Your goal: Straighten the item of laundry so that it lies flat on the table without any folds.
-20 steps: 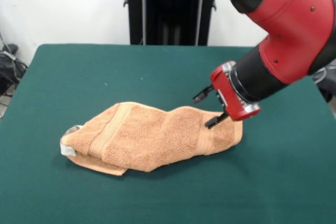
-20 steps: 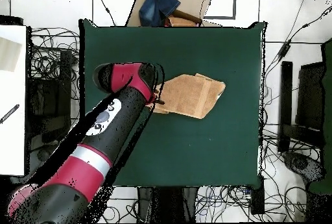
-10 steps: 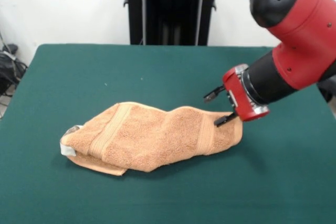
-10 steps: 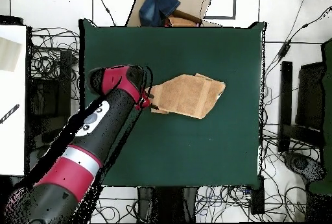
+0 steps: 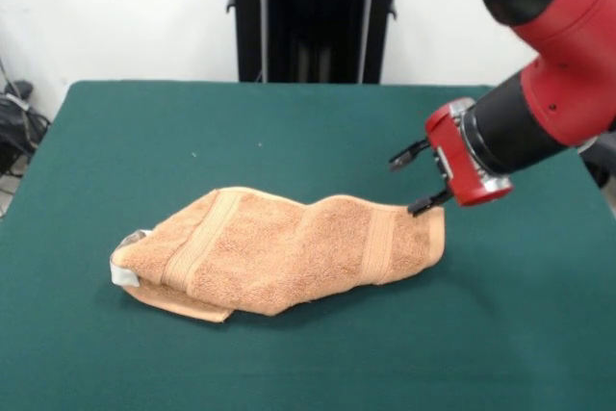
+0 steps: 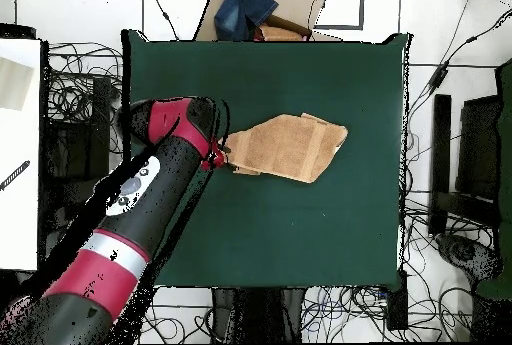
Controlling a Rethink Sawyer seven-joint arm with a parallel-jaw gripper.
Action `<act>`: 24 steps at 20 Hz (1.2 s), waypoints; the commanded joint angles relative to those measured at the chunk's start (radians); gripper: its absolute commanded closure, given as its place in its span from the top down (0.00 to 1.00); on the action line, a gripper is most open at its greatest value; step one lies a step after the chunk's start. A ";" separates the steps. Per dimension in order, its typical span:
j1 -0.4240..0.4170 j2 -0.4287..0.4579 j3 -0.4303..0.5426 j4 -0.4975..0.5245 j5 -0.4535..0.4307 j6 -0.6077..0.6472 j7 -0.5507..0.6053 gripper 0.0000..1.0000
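Lying a little below the middle of the desk [image 5: 289, 132] in the front view: the towel [image 5: 289, 252], bunched into a long humped roll running from about 8 o'clock to 2 o'clock, with one woven band [image 5: 197, 238] near the left end, a second band [image 5: 380, 243] near the right end, and a white loop tag [image 5: 123, 271] peeking out at the far left. Still folded over itself, so nowhere near flat.

Hanging at the roll's right-hand tip, at roughly 3 o'clock from the towel's middle: the pincer [image 5: 420, 178], prongs apart and empty, lower prong just at the cloth's upper corner, whether touching or just clear hard to tell. Seen from overhead, the pincer [image 6: 222, 157] at the towel's [image 6: 292, 147] 9 o'clock end.

Probably best next: lowering onto a single top layer at that corner rather than the whole bundle, closing firmly, then drawing outward and low, away from the roll, to peel the fold open. Worth avoiding: pinching both layers, which would merely drag the bundle across the felt.
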 commanded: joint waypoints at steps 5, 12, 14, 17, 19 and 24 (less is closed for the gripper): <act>-0.019 -0.025 0.081 0.054 0.033 -0.021 0.238 1.00; -0.012 0.036 0.069 0.027 0.026 -0.061 0.287 1.00; -0.012 0.043 0.068 0.022 0.026 -0.068 0.290 1.00; -0.012 0.053 0.060 0.017 0.022 -0.075 0.292 1.00; -0.011 0.054 0.061 0.024 0.022 -0.088 0.293 1.00; -0.001 0.063 0.055 0.029 0.028 -0.094 0.309 1.00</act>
